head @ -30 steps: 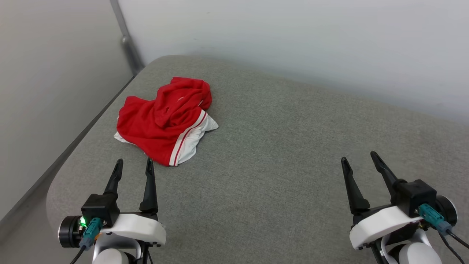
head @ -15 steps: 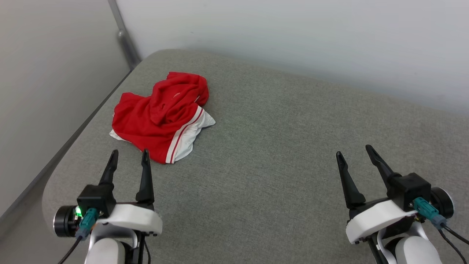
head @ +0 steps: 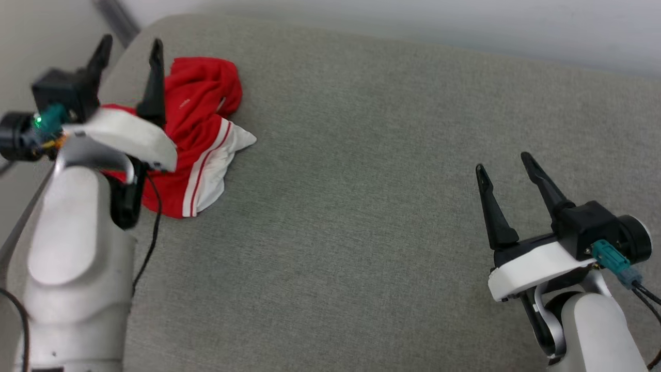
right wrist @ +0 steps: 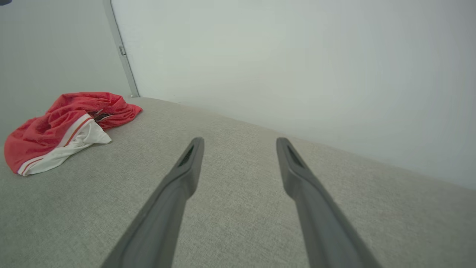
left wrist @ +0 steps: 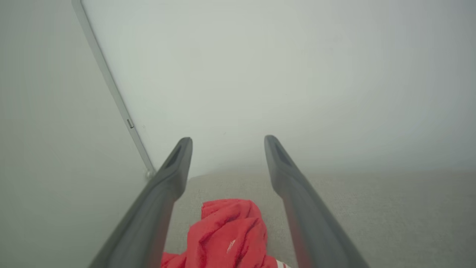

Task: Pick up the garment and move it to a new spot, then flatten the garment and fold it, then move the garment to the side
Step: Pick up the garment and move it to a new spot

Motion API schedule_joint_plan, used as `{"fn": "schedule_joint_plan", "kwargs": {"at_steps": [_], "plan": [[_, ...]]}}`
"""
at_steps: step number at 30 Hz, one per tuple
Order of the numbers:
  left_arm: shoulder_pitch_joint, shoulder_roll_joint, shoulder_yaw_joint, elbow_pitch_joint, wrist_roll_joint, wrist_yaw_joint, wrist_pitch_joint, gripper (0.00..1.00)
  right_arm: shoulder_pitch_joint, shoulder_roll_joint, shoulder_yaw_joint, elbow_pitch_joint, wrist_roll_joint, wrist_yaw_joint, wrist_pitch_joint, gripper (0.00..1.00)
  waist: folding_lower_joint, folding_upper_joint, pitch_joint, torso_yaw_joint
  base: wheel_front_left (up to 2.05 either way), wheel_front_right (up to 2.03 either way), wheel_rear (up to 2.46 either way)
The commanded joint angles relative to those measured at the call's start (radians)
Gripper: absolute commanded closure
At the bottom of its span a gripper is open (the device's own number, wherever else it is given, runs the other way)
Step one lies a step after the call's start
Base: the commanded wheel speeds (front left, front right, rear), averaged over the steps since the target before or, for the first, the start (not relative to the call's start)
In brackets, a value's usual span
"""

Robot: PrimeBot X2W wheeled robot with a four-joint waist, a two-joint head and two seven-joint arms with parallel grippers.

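Garment (head: pixel 199 108) pickup suits your left gripper (head: pixel 130 42): jaws spread and empty, it hovers over the crumpled red heap, which lies below, between its fingers, at the grey cushion's (head: pixel 361 181) far left corner; your right gripper (head: pixel 503 161), also spread and empty, sits well apart.

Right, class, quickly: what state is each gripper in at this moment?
Left gripper: open, holding nothing, at the garment.
Right gripper: open, holding nothing, over the grey padded surface.

A grey fabric cushion (head: pixel 361 206) sits against plain white walls (right wrist: pixel 279 56).
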Motion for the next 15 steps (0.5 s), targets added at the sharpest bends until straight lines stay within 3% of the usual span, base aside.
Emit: {"fn": "schedule_joint_plan", "kwargs": {"at_steps": [1, 8, 15], "plan": [[-0.051, 0.016, -0.005, 0.029, -0.031, -0.004, 0.041, 0.0, -0.022, 0.0, -0.002, -0.004, -0.008, -0.001, -0.007, 0.0, -0.0001, 0.0, 0.069, -0.053, 0.0, 0.0, 0.0], [-0.263, 0.184, -0.112, 0.215, -0.192, -0.007, 0.383, 0.0, -0.084, 0.0, 0.005, 0.008, -0.003, 0.0, -0.029, 0.0, -0.0001, 0.0, 0.18, -0.113, 0.0, 0.0, 0.0], [-0.286, 0.326, -0.176, 0.355, -0.37, -0.008, 0.678, 0.0, -0.137, 0.0, 0.015, 0.03, 0.009, -0.001, -0.058, 0.0, -0.0001, 0.0, 0.244, -0.167, 0.0, 0.0, 0.0]]}}
